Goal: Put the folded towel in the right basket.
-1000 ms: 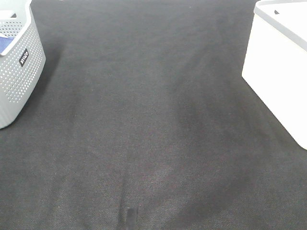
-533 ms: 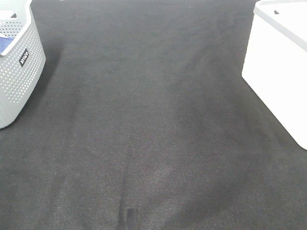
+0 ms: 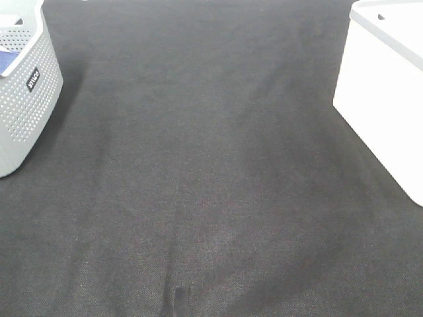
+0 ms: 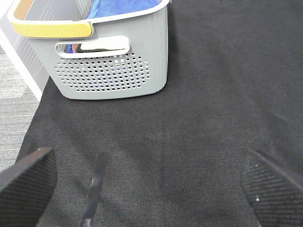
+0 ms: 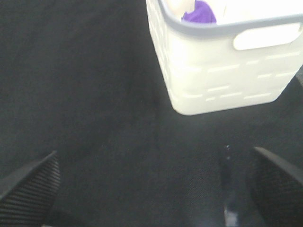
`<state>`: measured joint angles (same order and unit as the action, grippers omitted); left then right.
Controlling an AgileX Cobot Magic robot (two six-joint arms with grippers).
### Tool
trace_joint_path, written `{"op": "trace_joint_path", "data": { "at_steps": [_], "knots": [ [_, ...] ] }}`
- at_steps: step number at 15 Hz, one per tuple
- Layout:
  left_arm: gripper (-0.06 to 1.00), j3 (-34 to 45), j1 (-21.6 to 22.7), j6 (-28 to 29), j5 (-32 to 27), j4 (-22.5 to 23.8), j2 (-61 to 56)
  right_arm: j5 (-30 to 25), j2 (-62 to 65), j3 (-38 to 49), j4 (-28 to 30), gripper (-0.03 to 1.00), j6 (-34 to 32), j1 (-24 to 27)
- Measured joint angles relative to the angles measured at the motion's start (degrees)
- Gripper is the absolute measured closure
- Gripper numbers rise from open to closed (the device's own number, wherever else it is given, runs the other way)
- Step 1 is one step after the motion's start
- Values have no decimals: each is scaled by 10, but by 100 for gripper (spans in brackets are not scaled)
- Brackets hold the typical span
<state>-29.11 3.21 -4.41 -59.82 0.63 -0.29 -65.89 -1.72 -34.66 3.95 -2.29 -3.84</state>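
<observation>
The white right basket (image 3: pixel 390 86) stands at the right edge of the black cloth; in the right wrist view (image 5: pixel 222 61) a purple cloth (image 5: pixel 199 12) lies inside it. The grey perforated left basket (image 3: pixel 23 92) holds a blue towel (image 4: pixel 123 5). No towel lies on the cloth. My left gripper (image 4: pixel 151 189) is open and empty over the cloth, short of the grey basket (image 4: pixel 109 61). My right gripper (image 5: pixel 154 189) is open and empty, short of the white basket. Neither arm shows in the exterior high view.
A black cloth (image 3: pixel 211 172) covers the table. A short dark strip (image 3: pixel 178 300) lies near its front edge. Grey floor (image 4: pixel 14 94) shows beyond the table's left edge. The grey basket has a yellow rim band (image 4: pixel 52 28).
</observation>
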Motion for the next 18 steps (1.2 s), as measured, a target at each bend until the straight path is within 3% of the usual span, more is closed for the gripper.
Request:
{"op": "trace_joint_path", "data": {
  "at_steps": [7,18],
  "knots": [
    [-5,0,0,0,0,0,0,45,20,58,-40,-1,23,0],
    [-5,0,0,0,0,0,0,46,20,59,-70,-1,42,0]
  ]
}}
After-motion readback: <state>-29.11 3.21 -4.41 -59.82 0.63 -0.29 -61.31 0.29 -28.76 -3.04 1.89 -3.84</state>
